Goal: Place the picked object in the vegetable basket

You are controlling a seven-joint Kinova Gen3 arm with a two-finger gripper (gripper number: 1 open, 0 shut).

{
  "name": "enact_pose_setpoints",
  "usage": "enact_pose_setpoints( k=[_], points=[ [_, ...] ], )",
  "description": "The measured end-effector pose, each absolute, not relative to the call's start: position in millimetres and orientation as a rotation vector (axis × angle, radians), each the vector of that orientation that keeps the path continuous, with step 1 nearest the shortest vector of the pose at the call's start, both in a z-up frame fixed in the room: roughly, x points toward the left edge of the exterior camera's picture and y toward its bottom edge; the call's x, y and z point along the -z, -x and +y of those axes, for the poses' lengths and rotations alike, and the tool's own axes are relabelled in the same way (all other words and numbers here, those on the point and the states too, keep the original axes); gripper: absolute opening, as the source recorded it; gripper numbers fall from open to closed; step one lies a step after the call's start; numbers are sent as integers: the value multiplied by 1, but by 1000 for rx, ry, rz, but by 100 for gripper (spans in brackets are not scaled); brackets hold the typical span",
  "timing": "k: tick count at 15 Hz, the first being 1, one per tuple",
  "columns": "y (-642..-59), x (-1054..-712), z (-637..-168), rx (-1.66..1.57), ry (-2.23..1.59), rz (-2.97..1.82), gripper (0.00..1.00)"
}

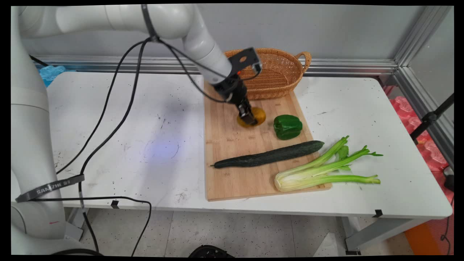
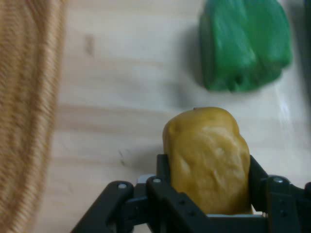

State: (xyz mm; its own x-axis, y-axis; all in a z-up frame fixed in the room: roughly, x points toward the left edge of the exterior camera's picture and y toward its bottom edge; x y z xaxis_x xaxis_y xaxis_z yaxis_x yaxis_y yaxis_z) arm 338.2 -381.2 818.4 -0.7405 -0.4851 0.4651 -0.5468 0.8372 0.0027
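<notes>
My black gripper (image 1: 250, 119) reaches down over the wooden cutting board (image 1: 232, 174), near its far end. It is shut on a yellow-brown potato (image 1: 259, 115), which is held just above the board. In the hand view the potato (image 2: 206, 150) fills the gap between the two fingers (image 2: 163, 167), and each finger presses against one side of it. A green bell pepper (image 1: 287, 126) lies just to the right of the potato on the board, apart from it. From the hand camera, the pepper (image 2: 245, 46) sits beyond the potato.
A wicker basket (image 1: 275, 72) stands at the board's far end, close behind the gripper; its wall (image 2: 24, 121) shows in the hand view. A dark cucumber (image 1: 270, 155) lies across the board. Celery (image 1: 322, 168) lies over its near right corner. Black cables hang left.
</notes>
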Motion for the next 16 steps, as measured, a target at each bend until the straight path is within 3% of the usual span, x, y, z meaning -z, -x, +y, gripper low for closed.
enact_pose_setpoints(
  k=[8,16],
  points=[
    [-319,-868,-448,-330,-757,-2477,0],
    [-337,-872,-502,-477,-785,-2445,0]
  ],
)
